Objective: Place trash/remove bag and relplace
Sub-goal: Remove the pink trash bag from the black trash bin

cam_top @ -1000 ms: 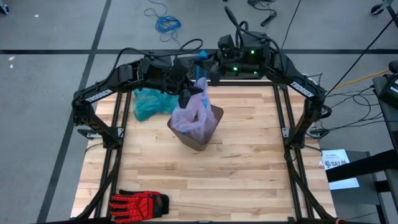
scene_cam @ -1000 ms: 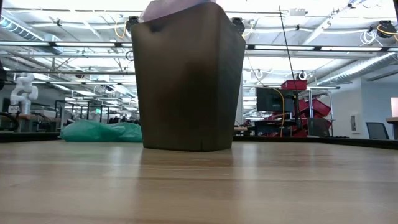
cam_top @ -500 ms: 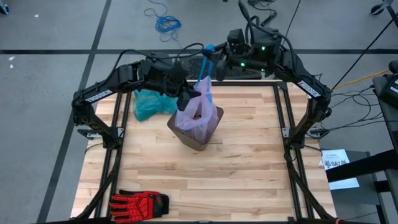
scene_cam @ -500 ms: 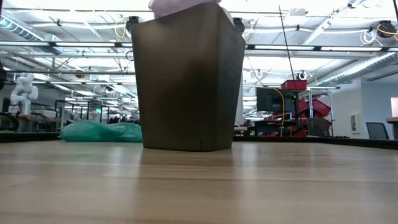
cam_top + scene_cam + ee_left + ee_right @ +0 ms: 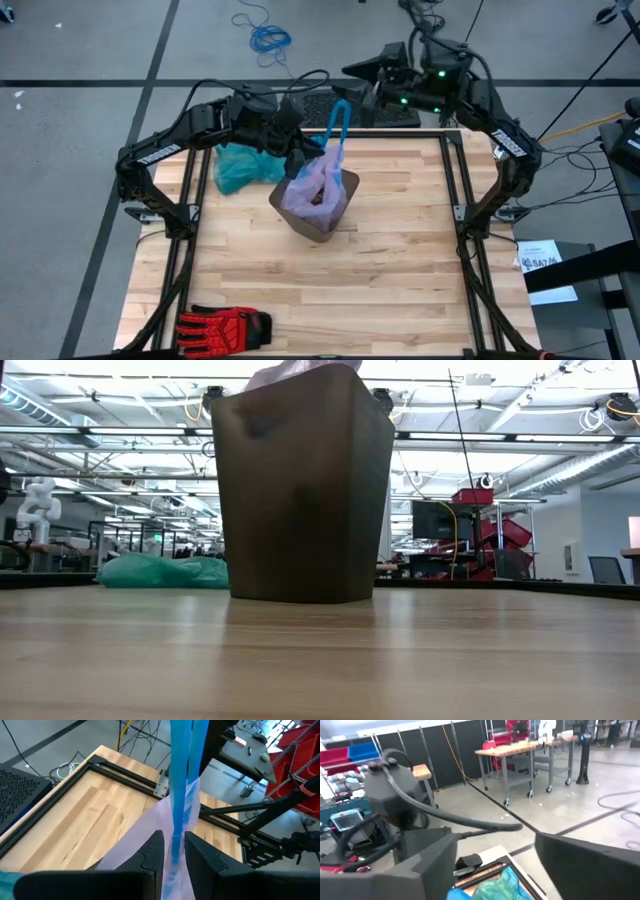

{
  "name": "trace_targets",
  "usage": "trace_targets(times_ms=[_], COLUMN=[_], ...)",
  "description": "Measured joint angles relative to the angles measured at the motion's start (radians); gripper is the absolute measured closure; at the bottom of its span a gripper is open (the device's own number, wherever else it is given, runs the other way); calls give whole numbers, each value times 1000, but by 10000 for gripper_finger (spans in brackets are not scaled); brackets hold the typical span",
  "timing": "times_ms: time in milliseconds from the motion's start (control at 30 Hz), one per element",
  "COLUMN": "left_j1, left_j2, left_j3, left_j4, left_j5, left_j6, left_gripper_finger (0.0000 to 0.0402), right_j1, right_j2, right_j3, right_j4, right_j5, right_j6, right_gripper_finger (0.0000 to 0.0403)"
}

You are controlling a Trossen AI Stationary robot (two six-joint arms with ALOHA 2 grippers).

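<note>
A brown bin [image 5: 322, 218] stands on the wooden table, lined with the pale pink bag [image 5: 316, 188], whose top shows above the bin [image 5: 300, 490] as a pink edge [image 5: 298, 368]. A blue drawstring loop [image 5: 337, 125] rises from the bag's far rim. My left gripper [image 5: 300, 155] is shut on the bag at the loop's foot. My right gripper [image 5: 354, 96] hangs open beside the loop's top, above the table's far edge; a blue scrap [image 5: 458, 894] shows between its spread fingers [image 5: 427, 865]. My left gripper pinches the blue drawstring [image 5: 176, 836] between its two fingers where it meets the bag's pink rim [image 5: 145, 827], coming slanting down from the table's far left. The drawstring runs up taut past the fingers and the bag hangs below into the bin. My right gripper stands open at the loop's top [image 5: 342, 104]; whether a finger touches it I cannot tell.
A crumpled teal-green bag [image 5: 240, 166] lies on the table at the far left, also in the low view [image 5: 160, 571]. A red and black glove [image 5: 225, 325] lies near the front left edge. Bare wood spreads to the bin's right and front.
My right gripper has gone up and toward the far right, drawing the blue drawstring out into a longer upright loop, and has then opened. The bag's top has sunk lower into the bin.
</note>
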Motion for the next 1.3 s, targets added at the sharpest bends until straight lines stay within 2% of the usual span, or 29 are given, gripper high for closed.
trace_targets(times_ms=[100, 233, 367, 433, 567, 767, 867, 1133, 1300], left_j1=[1, 9, 13, 13, 13, 13, 12, -9, -8], left_j2=[-16, -55, -109, -145, -213, -286, -308, -338, -341], left_j3=[-1, -1, -1, -1, -1, 0, 0, 0, 0], left_j4=[-2, 0, -5, -5, -5, -39, -67, -69, -71], left_j5=[0, 0, -1, -1, -2, -4, -5, -6, -6], left_j6=[7, 7, 7, 7, 7, 7, 3, 7, 7], left_gripper_finger=[329, 329, 329, 329, 329, 329, 329, 329, 329], right_j1=[0, 0, -9, -12, -3, -2, 3, 23, 21], right_j2=[-24, -68, -105, -112, -105, -33, 14, 108, 164], right_j3=[0, 0, 1, 1, 0, 0, 0, -2, -1], right_j4=[0, -34, -236, -382, -579, -636, -672, -701, -631], right_j5=[0, -11, -225, -287, -289, -282, -279, -283, -315], right_j6=[-15, -31, 45, 52, 82, 46, -51, -497, -589], right_gripper_finger=[114, 105, 115, 120, 125, 121, 121, 126, 126])
